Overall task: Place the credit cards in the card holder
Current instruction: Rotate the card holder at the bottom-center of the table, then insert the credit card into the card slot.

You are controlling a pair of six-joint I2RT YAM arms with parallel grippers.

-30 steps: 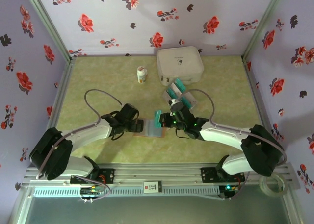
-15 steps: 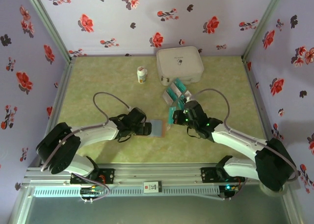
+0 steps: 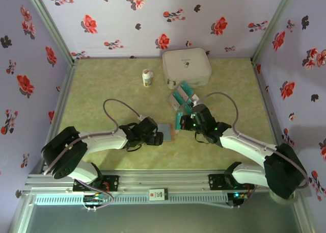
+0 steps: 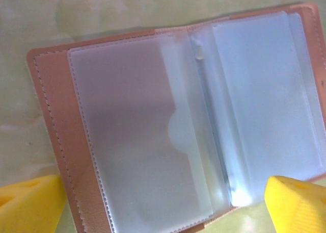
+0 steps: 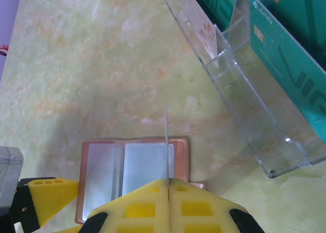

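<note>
Top external view: a pale green marbled worktop (image 3: 112, 85) carries a big white case (image 3: 186, 66) at its far side, and both arms reach in toward the middle. The left arm (image 3: 99, 138) lies low from the left, and the left jaws stand wide apart. In the left wrist view a yellow pad (image 4: 30, 205) sits at each lower corner, straddling the near edge of the holder (image 4: 178, 121); whether they touch it I cannot tell. The right arm (image 3: 249, 144) comes in from the right, and the right jaws are pressed together on one card (image 5: 166, 136), seen edge-on as a thin line over the holder's right-hand pocket. Whether it touches that pocket is unclear. A clear rack (image 5: 244, 90) stands between the case and the right jaws, with the other teal cards (image 5: 288, 54) standing in it. The holder lies open and flat on the worktop between the two sets of jaws, brown cover down, frosted pockets up. A small white bottle (image 3: 147, 78) stands left of the case, well apart from the holder.
</note>
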